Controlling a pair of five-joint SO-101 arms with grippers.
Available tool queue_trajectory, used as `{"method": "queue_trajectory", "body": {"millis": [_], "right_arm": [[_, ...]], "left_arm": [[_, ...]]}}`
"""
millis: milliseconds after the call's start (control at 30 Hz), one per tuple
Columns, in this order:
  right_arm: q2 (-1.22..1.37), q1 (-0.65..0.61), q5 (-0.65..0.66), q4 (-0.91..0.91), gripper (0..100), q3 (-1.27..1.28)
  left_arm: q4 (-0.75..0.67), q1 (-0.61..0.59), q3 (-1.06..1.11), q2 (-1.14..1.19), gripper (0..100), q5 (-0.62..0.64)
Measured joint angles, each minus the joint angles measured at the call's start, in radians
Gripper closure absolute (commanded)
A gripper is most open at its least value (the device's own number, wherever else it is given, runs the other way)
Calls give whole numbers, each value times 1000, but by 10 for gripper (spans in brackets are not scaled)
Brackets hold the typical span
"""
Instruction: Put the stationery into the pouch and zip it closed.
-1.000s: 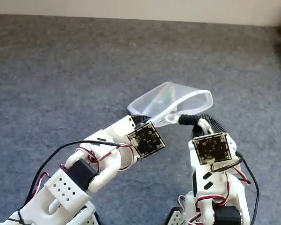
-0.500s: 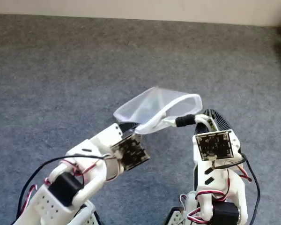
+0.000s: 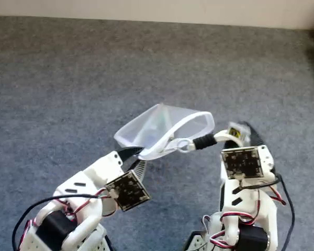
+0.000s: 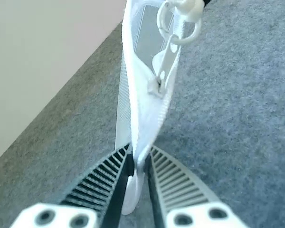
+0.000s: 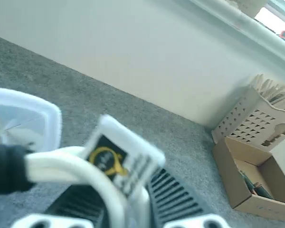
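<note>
Pinching the translucent pouch point(image 3: 162, 128) by its end tab in my left claw point(image 4: 135, 164), clear of the carpet point(image 3: 68, 78), with my right claw point(image 5: 127, 202) clamped on the pull cord point(image 5: 61, 164) at its far end, I should draw the slider point(image 4: 155, 85) straight along a taut zip, not sideways.

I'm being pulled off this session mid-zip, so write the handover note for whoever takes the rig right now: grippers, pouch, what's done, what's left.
Left gripper: shut on the pouch at the closed end of its zipper, holding it between the two arms.
Right gripper: shut on the white pull cord, which runs to the ring on the zipper slider.
Done: the zipper is closed from the left gripper up to the slider. The contents show only faintly through the pouch wall, so I cannot confirm all the stationery is in.
Left: the mouth beyond the slider gapes open. Probably draw the cord away from the left gripper until it shuts.
</note>
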Motion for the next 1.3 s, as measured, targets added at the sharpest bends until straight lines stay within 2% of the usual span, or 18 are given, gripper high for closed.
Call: {"method": "queue_trajectory", "body": {"millis": [233, 467, 567, 667, 733, 867, 1033, 1300], "right_arm": [[0, 26, 0, -9, 995, 0], [0, 20, 35, -9, 988, 48], [2, -25, 43, 38, 899, 52], [5, -133, 43, 152, 786, 52], [2, -207, 43, 239, 748, 52], [0, -368, 40, 382, 742, 51], [0, -588, -48, 520, 741, 18], [0, -885, -163, 545, 741, 14]], "left_arm": [[100, -11, 0, -95, 996, -17], [110, -58, 0, -112, 996, -23], [110, -64, 0, -115, 996, -21], [110, -66, 0, -117, 996, 0], [110, -71, 0, -117, 996, 11], [95, -74, 0, -115, 996, 28], [91, -74, 0, -114, 996, 34], [72, -74, 0, -107, 996, 58]]}}
